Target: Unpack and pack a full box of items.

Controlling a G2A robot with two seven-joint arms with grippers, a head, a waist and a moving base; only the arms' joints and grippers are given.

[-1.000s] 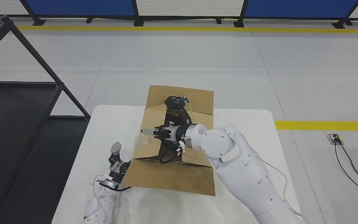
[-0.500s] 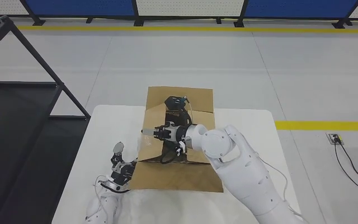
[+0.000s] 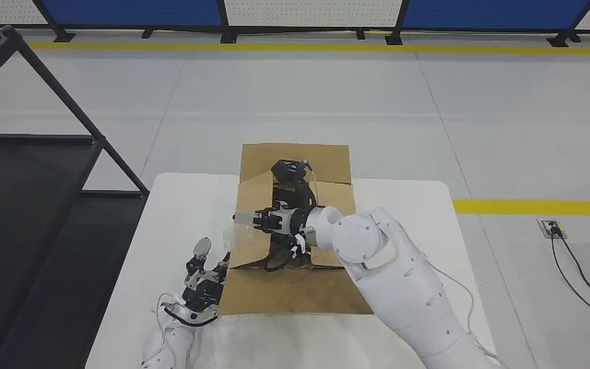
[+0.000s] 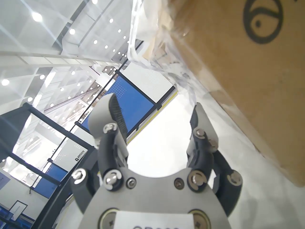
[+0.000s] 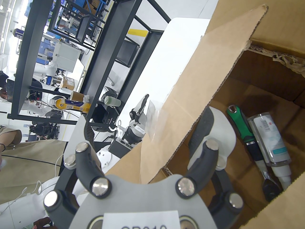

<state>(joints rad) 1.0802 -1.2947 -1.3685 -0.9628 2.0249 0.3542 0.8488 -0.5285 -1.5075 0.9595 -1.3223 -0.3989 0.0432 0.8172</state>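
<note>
White surface [image 3: 175, 217] held a cardboard box [image 3: 295, 288]; right gripper [image 5: 150, 127], fingers wide, straddled its flap [image 5: 205, 72]; left gripper [image 4: 152, 110] sat beside it, fingers spread.

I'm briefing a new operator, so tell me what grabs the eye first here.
The open cardboard box on the table stands out, with the right hand straddling a raised flap. Inside lie a green-handled tool and a clear bottle, side by side; the left hand sits open by the box's corner.
</note>
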